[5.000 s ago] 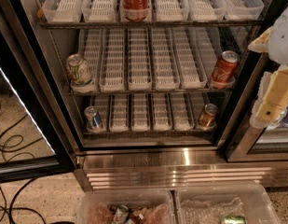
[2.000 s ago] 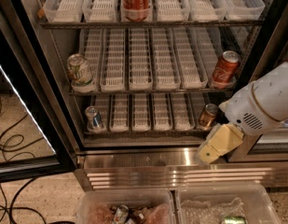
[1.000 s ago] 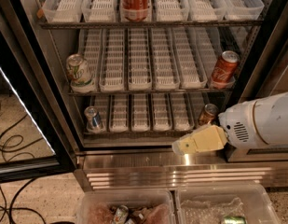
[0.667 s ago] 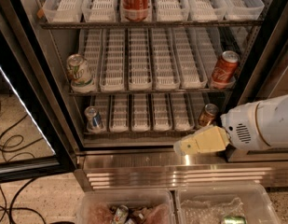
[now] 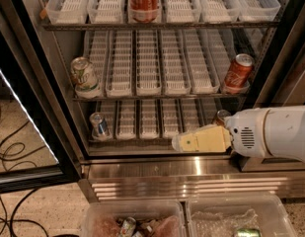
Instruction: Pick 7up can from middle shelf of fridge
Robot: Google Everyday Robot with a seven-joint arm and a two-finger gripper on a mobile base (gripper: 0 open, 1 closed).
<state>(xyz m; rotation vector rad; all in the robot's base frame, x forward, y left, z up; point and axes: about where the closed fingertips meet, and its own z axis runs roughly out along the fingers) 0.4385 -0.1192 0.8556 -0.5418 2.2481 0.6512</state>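
7up can point(image 5: 85, 78) left end of middle shelf point(image 5: 157, 97); hand point(image 5: 177, 142) lower right, before bottom shelf point(image 5: 132, 138).

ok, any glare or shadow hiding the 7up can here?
Camera view: 7up can, left end of the middle shelf, evenly lit, no glare. Same view: bright reflections streak the fridge along its steel base; a white line of light runs along the door at left. Gripper, low before the bottom shelf, casts no shadow on the can.

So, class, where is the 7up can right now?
Camera view: the 7up can sits at the left end of the middle shelf, far from the red can at its right end; the gripper hangs lower right.
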